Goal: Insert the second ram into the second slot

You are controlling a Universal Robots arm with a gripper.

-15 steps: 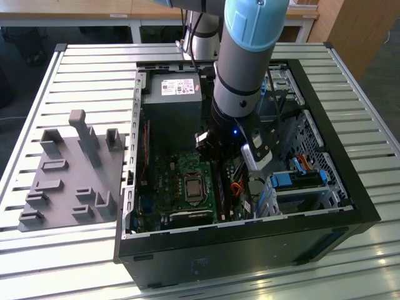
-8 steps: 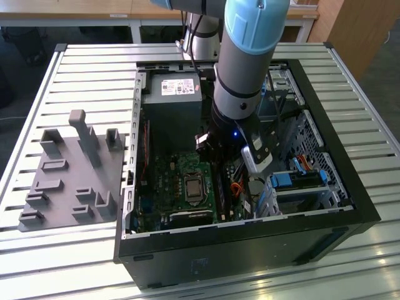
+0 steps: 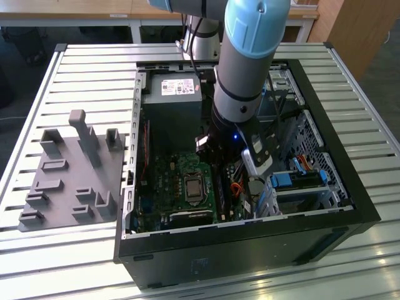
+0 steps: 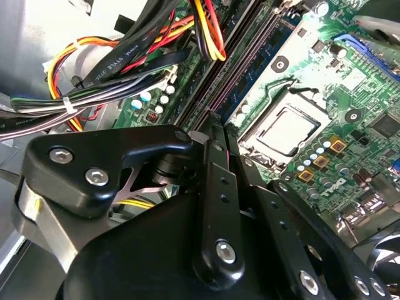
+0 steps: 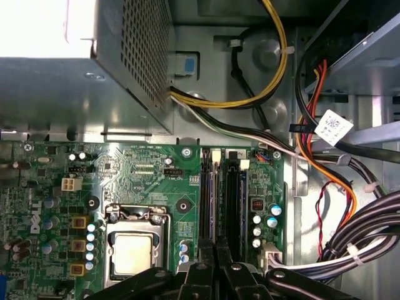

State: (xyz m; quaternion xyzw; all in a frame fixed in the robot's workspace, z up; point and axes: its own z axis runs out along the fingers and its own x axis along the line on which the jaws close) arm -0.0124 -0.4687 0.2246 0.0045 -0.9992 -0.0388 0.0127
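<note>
My gripper (image 3: 215, 164) reaches down into the open computer case (image 3: 325, 206), over the memory slots (image 5: 207, 194) beside the processor socket (image 5: 132, 253). In both wrist views its black fingers (image 5: 201, 275) stand pressed close together, in line with the slots (image 4: 250, 59). A thin dark edge, the second ram (image 5: 219, 209) seen edge-on, runs out from between them along the second slot. One end of the stick is hidden by the fingers (image 4: 215, 181). I cannot tell whether it is seated or just above the slot.
A grey holder (image 3: 69, 169) with upright posts lies on the slatted table at the exterior view's left. Bundled cables (image 4: 112, 75) crowd one side of the slots. The power supply (image 3: 172, 103) and the drive bays (image 3: 300, 181) hem in the arm.
</note>
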